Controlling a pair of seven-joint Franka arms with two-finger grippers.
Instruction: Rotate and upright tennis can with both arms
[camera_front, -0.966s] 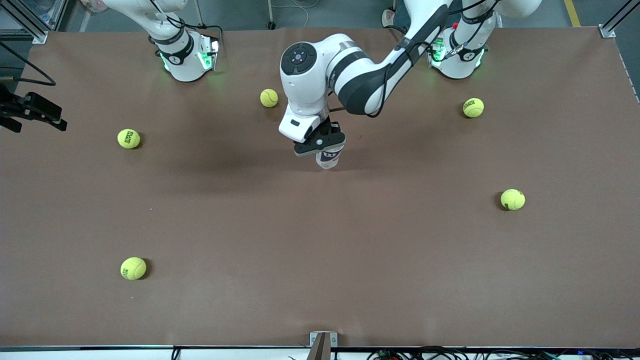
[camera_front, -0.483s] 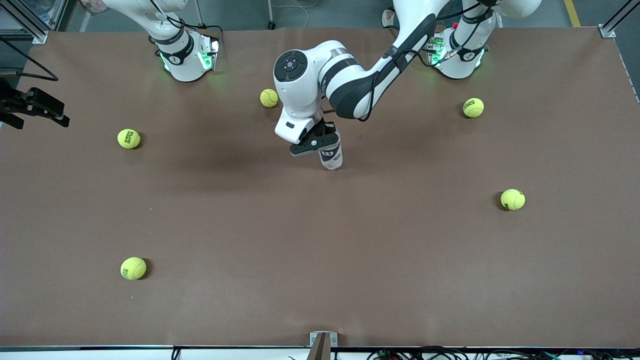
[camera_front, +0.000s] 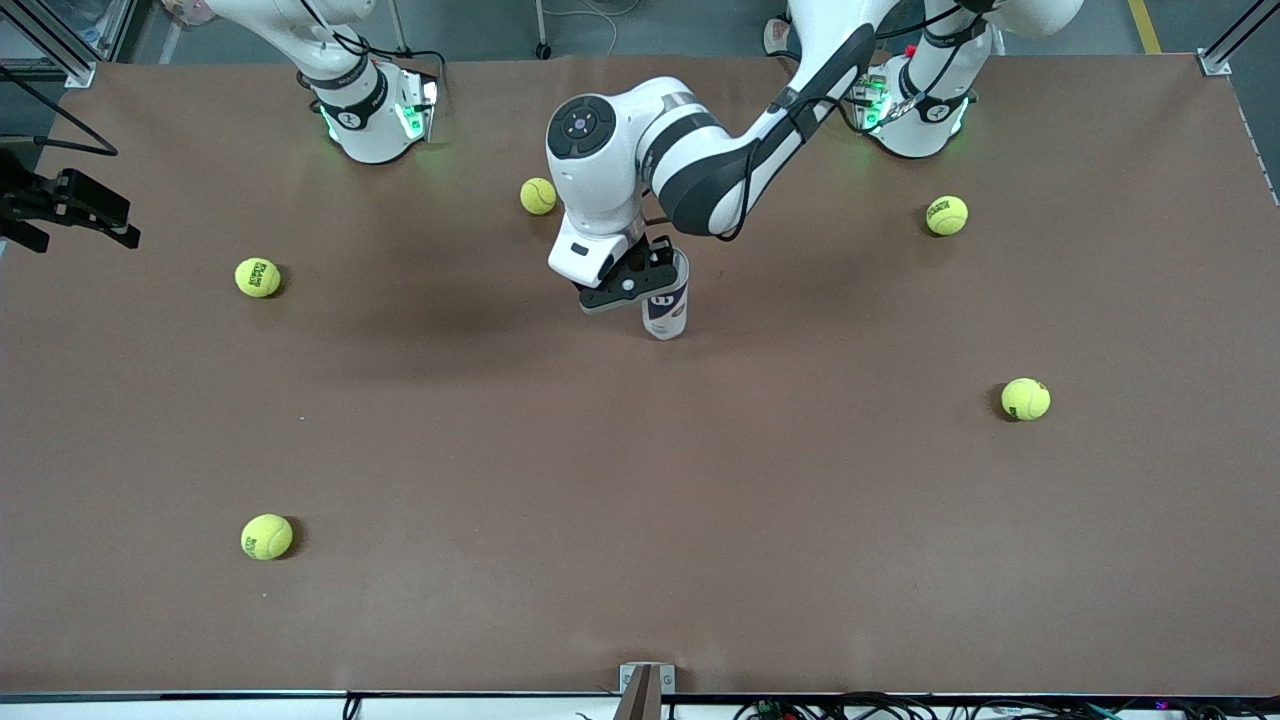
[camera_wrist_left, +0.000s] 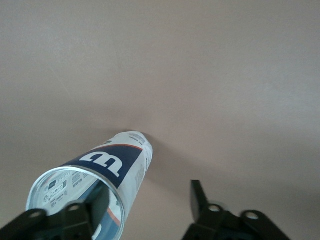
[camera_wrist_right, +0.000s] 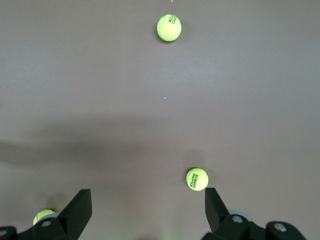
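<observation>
Clock: read every hour on the front view from the middle of the table (camera_front: 700, 550), with 12 toward the arms' bases.
Right gripper (camera_front: 68, 205) (camera_wrist_right: 147, 192): you see it at about 9 o'clock, up in the air over the table's edge at the right arm's end. Its fingers are spread wide with nothing between them, and this arm waits. It sits almost where it did half a second ago.
Ball A (camera_front: 258, 277): just past 9 o'clock, unmoved.
Ball B (camera_front: 266, 536): 8 o'clock, nearest the front camera, unmoved.
Ball C (camera_front: 538, 196): 11 o'clock, farther from the front camera than the can, unmoved.
Left gripper (camera_front: 640, 282) (camera_wrist_left: 147, 189): 12 o'clock, pressed close beside the can's upper part. Your wrist view shows the fingers (camera_wrist_left: 197, 200) set apart and the can partly in the gap between them. One finger overlaps the can's open mouth, and you cannot tell whether it touches the wall. A second ago the gripper covered the can's top; now it sits off to the side toward the right arm's end.
Tennis can (camera_front: 665, 305) (camera_wrist_left: 107, 167): 12 o'clock, base on the table, standing close to upright. Its open rim is still partly covered by the gripper.
Ball D (camera_front: 946, 215): 2 o'clock, unmoved.
Ball E (camera_front: 1025, 399): 3 o'clock, unmoved.
</observation>
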